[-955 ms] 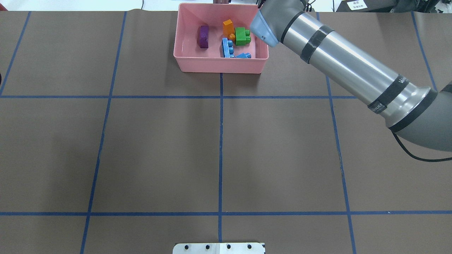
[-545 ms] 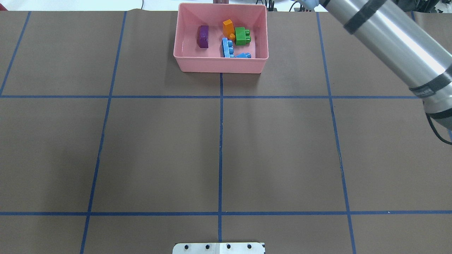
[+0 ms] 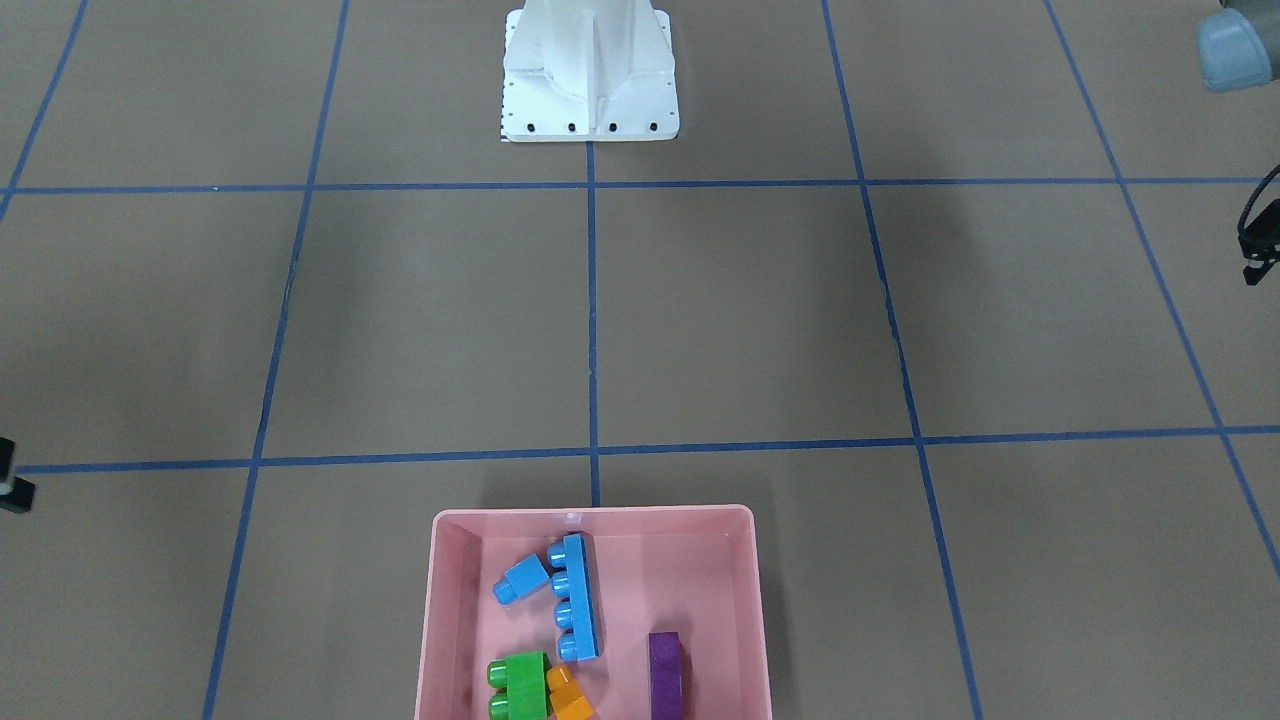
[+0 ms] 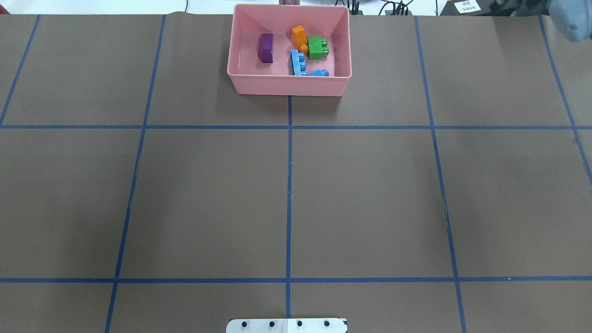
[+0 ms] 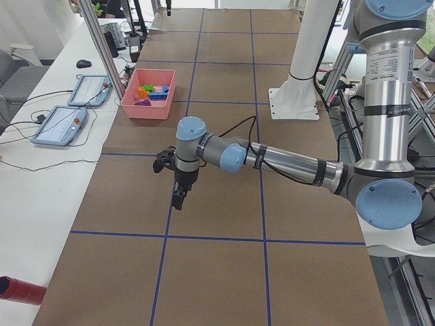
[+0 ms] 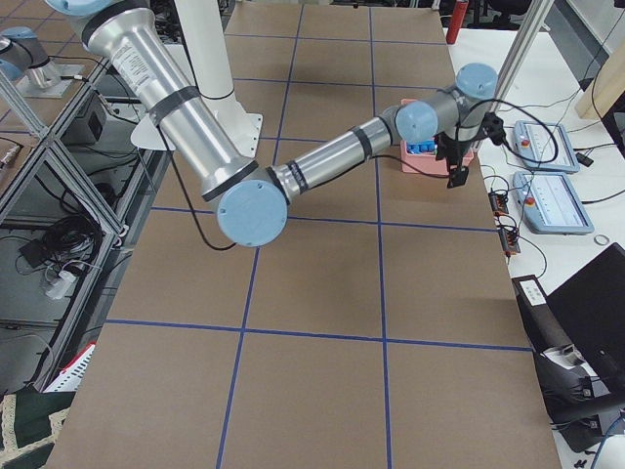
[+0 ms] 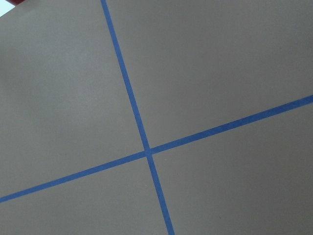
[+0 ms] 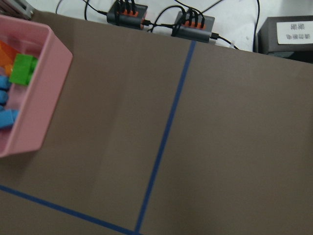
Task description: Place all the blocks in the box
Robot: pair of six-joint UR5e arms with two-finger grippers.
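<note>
The pink box (image 4: 289, 86) stands at the far middle of the table and also shows in the front view (image 3: 700, 560). In it lie the purple block (image 4: 265, 47), orange block (image 4: 299, 35), green block (image 4: 317, 47), long blue block (image 4: 298, 62) and small blue block (image 4: 319, 72). My right gripper (image 6: 456, 177) hangs above the table well to the right of the box. My left gripper (image 5: 178, 197) hangs over bare table, far from the box. Neither wrist view shows fingers, so I cannot tell whether either gripper is open or shut.
The white robot base (image 3: 590, 90) stands at the near middle edge. Power strips (image 8: 128, 11) lie past the table's far edge. Two tablets (image 5: 60, 125) and a metal post (image 5: 102, 47) stand on the side bench beyond the box. A red cylinder (image 5: 20, 288) lies at a corner.
The right arm has swung away from above the box to the right, almost out of the overhead view. The five blocks in the box have not moved.
</note>
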